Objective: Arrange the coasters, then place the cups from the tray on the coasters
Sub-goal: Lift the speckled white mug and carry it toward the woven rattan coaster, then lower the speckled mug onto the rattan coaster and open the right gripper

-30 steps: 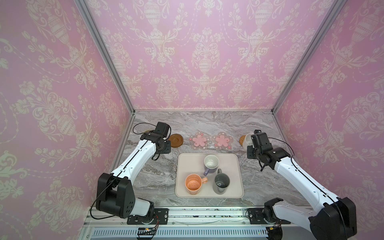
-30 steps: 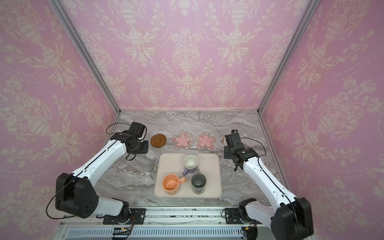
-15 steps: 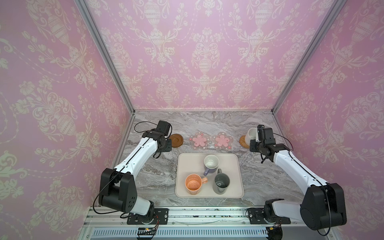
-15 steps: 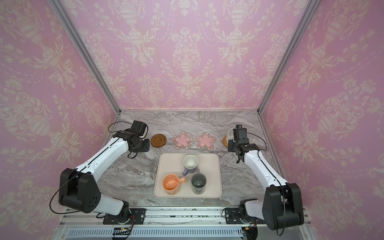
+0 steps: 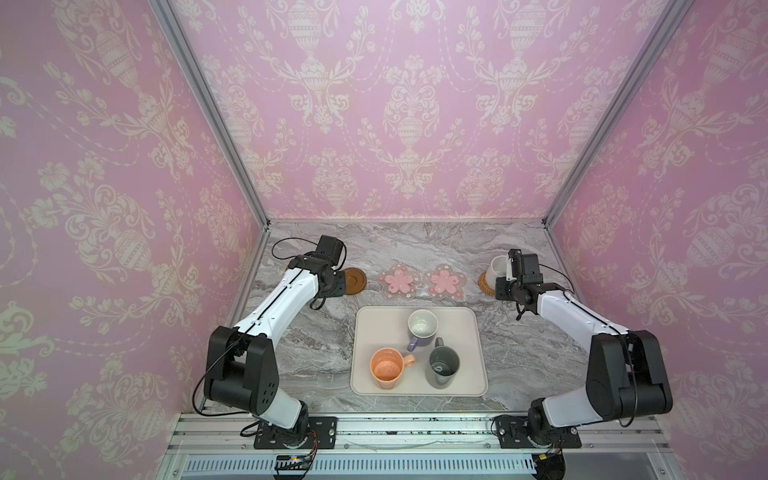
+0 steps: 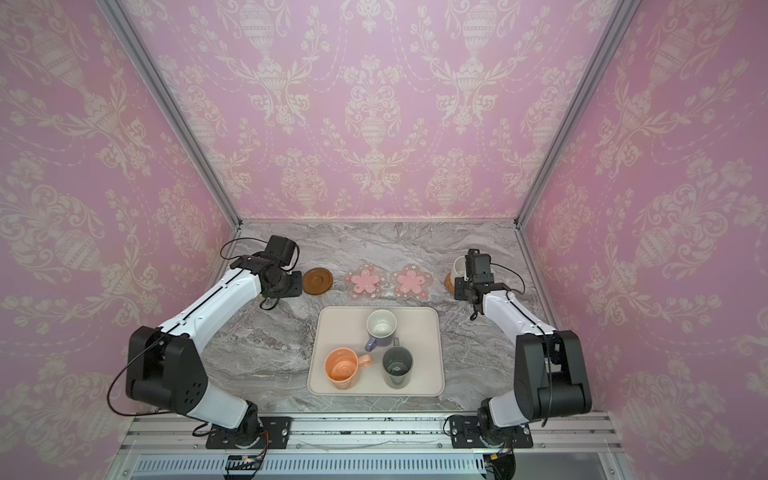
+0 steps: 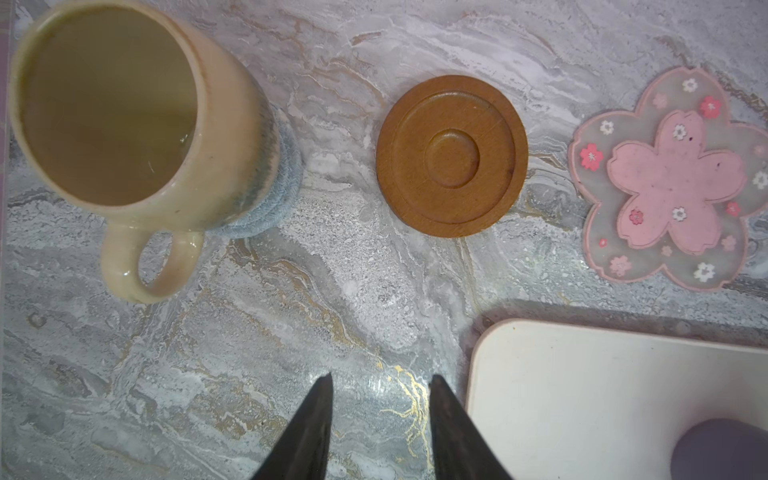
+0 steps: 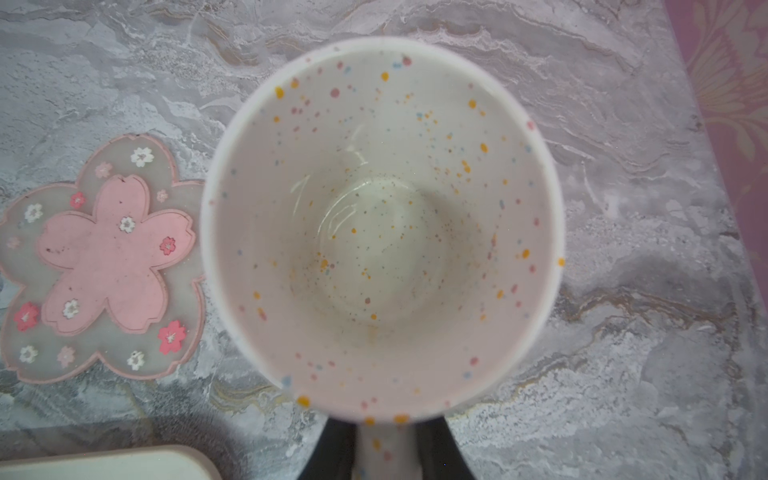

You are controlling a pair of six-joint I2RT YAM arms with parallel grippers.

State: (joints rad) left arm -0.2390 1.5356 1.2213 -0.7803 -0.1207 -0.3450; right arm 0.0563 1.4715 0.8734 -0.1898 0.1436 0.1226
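- Change: within the last second the right arm has reached forward and carried the white speckled mug [image 8: 382, 224] over the tan rattan coaster [image 5: 484, 284]. The left arm has barely shifted.
- Right pincer [image 8: 384, 453]: closed narrowly on the mug's handle, with the mug body directly ahead of the fingertips. Whether the base is fully seated on the coaster cannot be told.
- Beside that mug lies one pink flower coaster [image 8: 104, 257], vacant.
- Left pincer [image 7: 380, 395]: jaws partly apart, holding nothing, above bare bench [image 7: 208, 353].
- Just beside it is a corner of the tray [image 7: 582, 395]. Ahead lies the dark brown disc [image 7: 452, 156], vacant. Farther off, the olive-yellow mug [image 7: 112, 108] stands on the blue-grey woven coaster [image 7: 282, 183].
- Task meaning: judged two cups of five at their coasters. The peach-orange mug [image 5: 386, 368], lavender mug [image 5: 422, 328] and dark grey mug [image 5: 442, 365] are on the tray. Release of the handle is the likely next step.
- Pose: both forearms reach toward the far wall, wrists turned down at the coaster row.
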